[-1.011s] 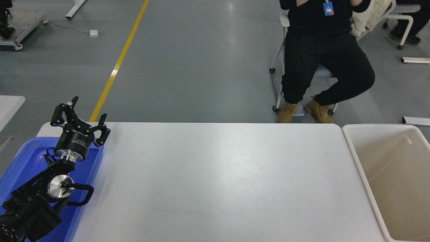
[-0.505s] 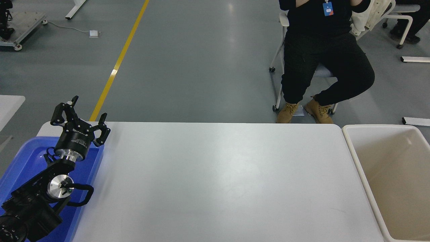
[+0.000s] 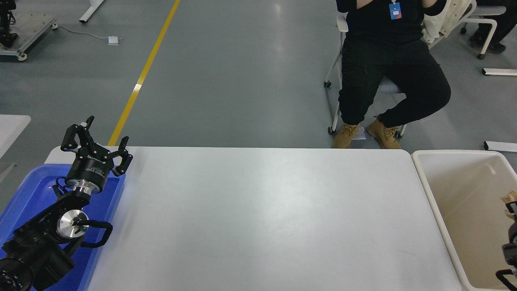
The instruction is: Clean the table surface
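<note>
The white table surface (image 3: pixel 258 210) fills the middle of the head view and nothing lies on it. My left gripper (image 3: pixel 106 132) is parked at the lower left above the blue tray (image 3: pixel 28 190), open and empty. My right arm comes in at the right edge over the beige bin (image 3: pixel 460 202). Only a sliver of my right gripper (image 3: pixel 511 208) shows. A small tan crumpled scrap (image 3: pixel 508 198) sits at its tip. The frame edge cuts off the gripper, so its hold on the scrap cannot be judged.
A person in black clothes and tan boots (image 3: pixel 365 133) sits on a chair beyond the table's far edge. A yellow floor line (image 3: pixel 141 76) runs behind the table at the left.
My right arm has come into view at the right edge over the beige bin, with a tan scrap at its tip. The left arm has not moved.
</note>
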`<state>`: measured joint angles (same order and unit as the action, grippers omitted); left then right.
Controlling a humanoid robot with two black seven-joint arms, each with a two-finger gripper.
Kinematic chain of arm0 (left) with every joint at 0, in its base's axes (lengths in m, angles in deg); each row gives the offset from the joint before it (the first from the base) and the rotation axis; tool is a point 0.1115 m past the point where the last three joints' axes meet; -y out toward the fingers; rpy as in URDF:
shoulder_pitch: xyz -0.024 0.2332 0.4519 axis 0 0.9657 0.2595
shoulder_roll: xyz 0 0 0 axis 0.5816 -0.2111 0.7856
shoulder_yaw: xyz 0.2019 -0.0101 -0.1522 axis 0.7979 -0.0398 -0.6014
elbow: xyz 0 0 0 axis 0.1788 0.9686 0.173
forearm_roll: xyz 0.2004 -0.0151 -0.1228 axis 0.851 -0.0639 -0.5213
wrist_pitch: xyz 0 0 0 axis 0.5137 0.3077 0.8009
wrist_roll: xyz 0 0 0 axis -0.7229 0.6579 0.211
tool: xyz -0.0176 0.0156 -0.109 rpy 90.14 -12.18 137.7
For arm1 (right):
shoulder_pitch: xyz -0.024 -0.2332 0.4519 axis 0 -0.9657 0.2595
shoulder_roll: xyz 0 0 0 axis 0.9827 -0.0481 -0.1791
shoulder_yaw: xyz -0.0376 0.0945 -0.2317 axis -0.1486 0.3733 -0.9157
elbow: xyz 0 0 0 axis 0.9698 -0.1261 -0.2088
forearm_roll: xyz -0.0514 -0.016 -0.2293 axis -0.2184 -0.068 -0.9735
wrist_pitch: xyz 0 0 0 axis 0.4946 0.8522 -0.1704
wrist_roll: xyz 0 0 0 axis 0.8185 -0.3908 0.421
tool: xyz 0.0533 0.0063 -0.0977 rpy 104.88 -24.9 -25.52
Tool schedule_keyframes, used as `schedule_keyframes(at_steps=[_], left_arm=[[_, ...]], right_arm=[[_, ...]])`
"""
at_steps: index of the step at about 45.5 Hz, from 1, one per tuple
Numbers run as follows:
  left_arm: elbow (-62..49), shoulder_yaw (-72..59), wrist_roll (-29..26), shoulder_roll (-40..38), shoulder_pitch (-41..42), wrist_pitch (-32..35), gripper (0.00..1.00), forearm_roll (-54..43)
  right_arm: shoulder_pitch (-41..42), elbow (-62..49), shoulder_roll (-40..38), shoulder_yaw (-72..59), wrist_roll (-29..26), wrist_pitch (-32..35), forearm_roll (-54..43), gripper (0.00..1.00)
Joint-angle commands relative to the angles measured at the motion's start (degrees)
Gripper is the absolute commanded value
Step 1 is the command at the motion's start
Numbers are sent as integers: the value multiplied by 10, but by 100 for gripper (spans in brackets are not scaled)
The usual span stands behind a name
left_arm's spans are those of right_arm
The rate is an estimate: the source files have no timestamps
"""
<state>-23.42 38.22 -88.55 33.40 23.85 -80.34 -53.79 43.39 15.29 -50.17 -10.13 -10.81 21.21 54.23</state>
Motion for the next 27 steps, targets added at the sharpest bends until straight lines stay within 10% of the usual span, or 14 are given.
schedule_keyframes(at_steps=[1,5,8,13,27], left_arm=[[0,0,0,0,0,0,100,0],[0,0,0,0,0,0,100,0],[0,0,0,1,0,0,100,0],[0,0,0,0,0,0,100,0],[0,0,0,0,0,0,100,0]], right_arm=[[14,11,24,-23,0,-2,-2,0],[20,11,25,-23,0,-4,-2,6],[22,9,25,-23,0,-7,-1,50],[22,6,24,-17,0,-8,5,93],[20,7,26,-13,-3,-3,7,98]])
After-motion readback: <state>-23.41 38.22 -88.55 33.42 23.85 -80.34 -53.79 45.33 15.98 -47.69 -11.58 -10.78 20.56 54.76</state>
